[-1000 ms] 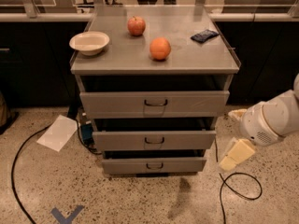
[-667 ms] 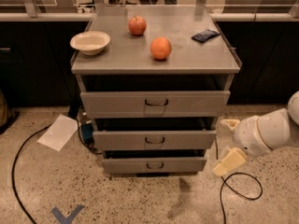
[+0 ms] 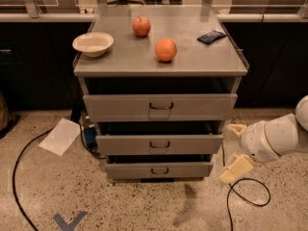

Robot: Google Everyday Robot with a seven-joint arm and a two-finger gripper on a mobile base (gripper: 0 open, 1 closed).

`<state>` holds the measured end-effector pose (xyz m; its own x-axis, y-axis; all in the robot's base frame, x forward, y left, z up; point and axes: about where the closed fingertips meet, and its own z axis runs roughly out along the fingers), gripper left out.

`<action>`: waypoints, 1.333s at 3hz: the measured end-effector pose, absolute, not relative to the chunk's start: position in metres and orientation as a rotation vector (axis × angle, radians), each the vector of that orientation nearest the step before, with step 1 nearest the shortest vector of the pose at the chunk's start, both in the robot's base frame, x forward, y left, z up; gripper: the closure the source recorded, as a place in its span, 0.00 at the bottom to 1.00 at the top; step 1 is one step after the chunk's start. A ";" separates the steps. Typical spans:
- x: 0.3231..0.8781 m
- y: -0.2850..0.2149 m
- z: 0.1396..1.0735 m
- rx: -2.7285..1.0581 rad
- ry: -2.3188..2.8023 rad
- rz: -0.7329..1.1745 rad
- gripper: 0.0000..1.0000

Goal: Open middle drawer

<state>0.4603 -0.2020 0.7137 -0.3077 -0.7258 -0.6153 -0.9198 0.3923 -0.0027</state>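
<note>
Altogether three drawers [image 3: 120, 107], one gripper [image 3: 236, 148] beside middle drawer [image 3: 192, 144], fingers [image 3: 237, 168] apart

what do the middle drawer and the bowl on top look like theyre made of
Middle drawer: probably sheet metal with a matte grey painted finish, judging by the flat, even front; its thin dark handle looks like bent wire. Bowl: cream, smooth, with a thick rim; it could be ceramic or plastic, the look leaves it open. The gripper hangs open to the right of the drawer, touching nothing.
</note>
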 end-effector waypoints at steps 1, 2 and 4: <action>0.468 -0.196 0.702 -1.401 2.123 0.432 0.00; 0.493 -0.183 0.671 -1.413 2.100 0.377 0.00; 0.543 -0.163 0.597 -1.343 2.065 0.488 0.00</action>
